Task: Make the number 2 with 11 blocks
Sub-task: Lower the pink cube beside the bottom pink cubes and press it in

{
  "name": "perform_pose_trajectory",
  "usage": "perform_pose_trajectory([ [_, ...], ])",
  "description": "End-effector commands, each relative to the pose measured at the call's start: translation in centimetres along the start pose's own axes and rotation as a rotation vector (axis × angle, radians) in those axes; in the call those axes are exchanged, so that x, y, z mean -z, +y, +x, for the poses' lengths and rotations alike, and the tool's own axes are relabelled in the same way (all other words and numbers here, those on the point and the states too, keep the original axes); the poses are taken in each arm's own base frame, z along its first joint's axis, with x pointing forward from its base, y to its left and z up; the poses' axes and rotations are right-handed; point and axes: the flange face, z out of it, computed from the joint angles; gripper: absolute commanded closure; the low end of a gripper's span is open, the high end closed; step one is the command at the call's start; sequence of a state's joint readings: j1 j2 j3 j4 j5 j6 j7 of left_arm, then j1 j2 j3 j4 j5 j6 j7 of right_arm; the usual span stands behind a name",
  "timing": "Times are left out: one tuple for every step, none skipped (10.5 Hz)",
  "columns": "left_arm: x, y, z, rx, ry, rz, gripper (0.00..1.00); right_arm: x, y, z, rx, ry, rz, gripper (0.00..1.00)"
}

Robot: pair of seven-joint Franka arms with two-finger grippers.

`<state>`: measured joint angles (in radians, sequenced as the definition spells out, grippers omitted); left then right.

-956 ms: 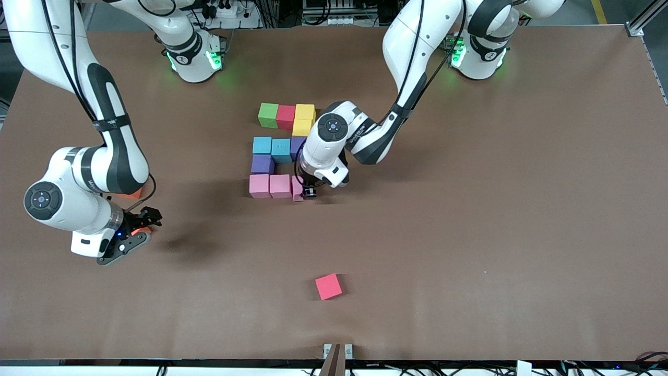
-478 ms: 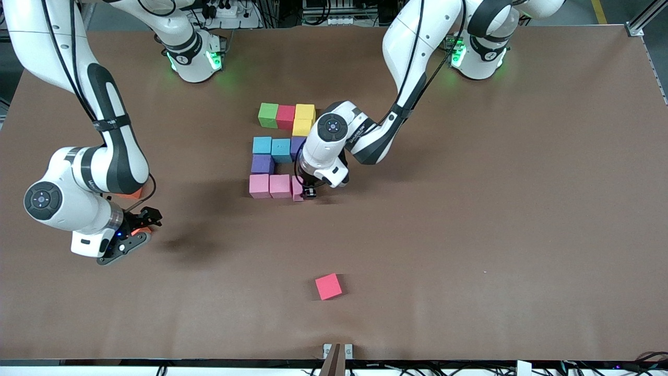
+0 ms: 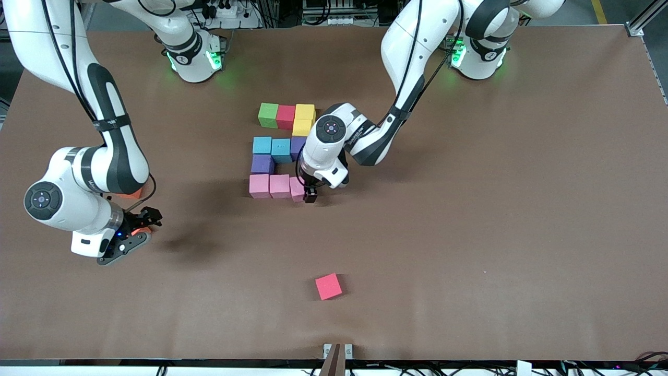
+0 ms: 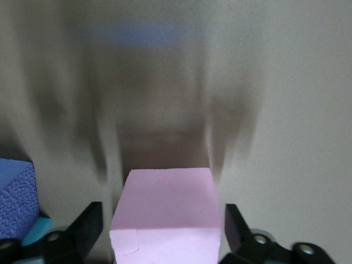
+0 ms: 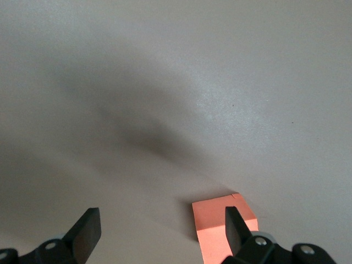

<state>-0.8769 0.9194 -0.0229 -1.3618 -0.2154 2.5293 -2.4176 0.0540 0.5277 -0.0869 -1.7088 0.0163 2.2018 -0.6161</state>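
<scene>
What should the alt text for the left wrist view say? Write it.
A pink matte cube sits on the brown table between the spread black fingers of the left tool, which do not touch it. A purple cube and a light blue cube show at the edge.

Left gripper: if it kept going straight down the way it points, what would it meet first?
The table, as the third pink block already sits directly between the open left gripper fingers at the end of the number 2's bottom row. Clearance above the table is unclear.
</scene>
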Motion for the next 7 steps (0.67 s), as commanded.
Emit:
perform_pose_trajectory([
  [0.0, 0.0, -0.7, -0.011, 0.01, -0.03, 0.0, 0.3, 0.1, 0.0, -0.003, 0.012, 0.005, 0.0],
  [0.0, -0.2, -0.8, -0.028, 0.015, -0.036, 0.0, 0.3, 0.1, 0.0, -0.003, 0.012, 0.005, 0.0],
  [0.0, -0.4, -1.0, -0.047, 0.019, -0.041, 0.0, 0.3, 0.0, 0.1, -0.001, 0.013, 0.006, 0.0],
  [0.0, -0.6, -1.1, -0.064, 0.024, -0.046, 0.0, 0.3, 0.0, 0.1, -0.001, 0.013, 0.006, 0.0],
  [0.0, -0.7, -1.1, -0.078, 0.027, -0.05, 0.0, 0.3, 0.1, 0.0, -0.003, 0.012, 0.005, 0.0],
  [0.0, -0.8, -1.2, -0.101, 0.032, -0.054, 0.0, 0.3, 0.1, 0.0, -0.004, 0.013, 0.006, 0.0],
  [-0.1, -1.3, -1.5, -0.13, 0.034, -0.054, 0.0, 0.3, 0.1, 0.0, -0.003, 0.012, 0.005, 0.0],
])
